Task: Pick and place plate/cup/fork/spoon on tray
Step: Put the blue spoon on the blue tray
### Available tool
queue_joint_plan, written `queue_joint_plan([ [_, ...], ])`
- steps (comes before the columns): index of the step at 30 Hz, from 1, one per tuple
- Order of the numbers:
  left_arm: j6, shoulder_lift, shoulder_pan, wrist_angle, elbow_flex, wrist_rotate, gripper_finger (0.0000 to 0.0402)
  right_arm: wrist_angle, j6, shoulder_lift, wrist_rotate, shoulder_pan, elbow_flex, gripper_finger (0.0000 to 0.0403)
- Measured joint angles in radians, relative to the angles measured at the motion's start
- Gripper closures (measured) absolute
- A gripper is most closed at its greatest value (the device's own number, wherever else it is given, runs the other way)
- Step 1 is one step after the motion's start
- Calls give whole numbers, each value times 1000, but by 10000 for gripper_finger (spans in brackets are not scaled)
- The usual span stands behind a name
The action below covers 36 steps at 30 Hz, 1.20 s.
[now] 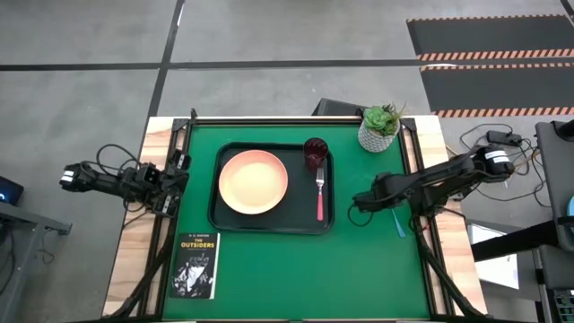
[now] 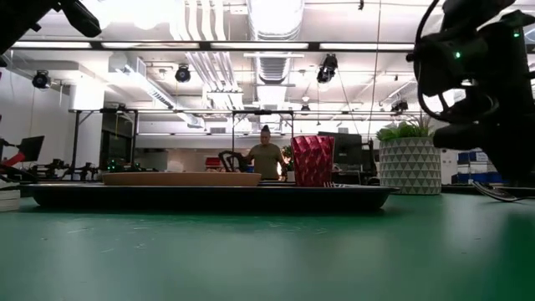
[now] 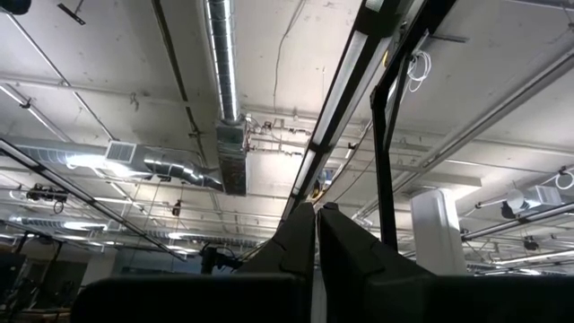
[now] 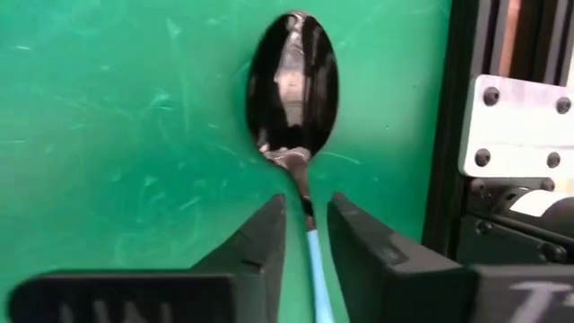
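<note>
The right pincer (image 4: 305,238) sits low over the green worktop (image 1: 296,269), right of the tray (image 1: 215,193), its fingers slightly parted astride the spoon (image 4: 294,99) at the neck — not yet clamped. The plate (image 1: 254,182), cup (image 1: 315,150) and fork (image 1: 319,193) lie on the tray. The left pincer (image 3: 316,242) — fingers together, empty — waits off the worktop's left edge.

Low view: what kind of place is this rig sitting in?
Probably an industrial lab or workshop: exposed ceiling ducts and hanging lights, workbenches with equipment behind the tray, a person at a far bench, and a concrete floor with hazard striping.
</note>
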<state>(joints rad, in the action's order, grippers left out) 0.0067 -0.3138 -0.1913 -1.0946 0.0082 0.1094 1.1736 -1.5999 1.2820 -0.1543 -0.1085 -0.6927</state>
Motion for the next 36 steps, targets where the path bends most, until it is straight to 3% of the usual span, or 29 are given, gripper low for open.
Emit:
queue_joint_plan([
  [6,0,0,0,0,0,0,402,-3,3,58,1,0,0,282],
  [17,0,0,0,0,0,0,402,-12,23,152,58,8,1,277],
  [26,0,0,0,0,0,0,402,-109,79,165,56,12,22,280],
  [36,0,0,0,-1,0,0,402,-145,95,159,65,22,45,321],
])
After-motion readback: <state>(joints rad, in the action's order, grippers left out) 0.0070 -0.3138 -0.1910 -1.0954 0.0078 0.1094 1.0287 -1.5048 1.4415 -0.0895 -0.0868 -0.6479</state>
